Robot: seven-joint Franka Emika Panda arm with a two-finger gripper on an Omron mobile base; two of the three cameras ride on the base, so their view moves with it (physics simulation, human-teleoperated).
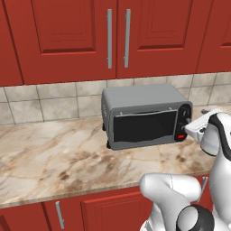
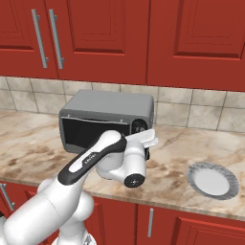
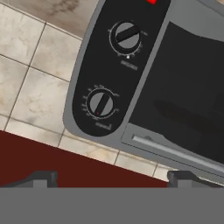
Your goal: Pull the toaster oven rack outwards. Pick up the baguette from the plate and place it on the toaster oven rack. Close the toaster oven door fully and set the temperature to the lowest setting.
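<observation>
The grey toaster oven (image 1: 140,97) stands at the back of the marble counter. Its dark glass toaster oven door (image 1: 144,126) is up and shut, hiding the toaster oven rack and the baguette. In the hand view, which is rolled over, I see the black control panel with two round knobs (image 3: 127,36) (image 3: 100,103) and the door (image 3: 183,96) with its silver handle. My gripper (image 3: 113,179) (image 1: 191,127) (image 2: 143,137) hovers open just in front of the control panel, touching nothing. The pale plate (image 2: 212,180) lies bare on the counter to the right of the oven.
Red wall cabinets (image 1: 108,36) hang above the oven, over a beige tiled backsplash (image 1: 54,103). The counter's front edge (image 1: 67,195) runs above red base cabinets. Open marble counter (image 1: 49,149) stretches left of the oven.
</observation>
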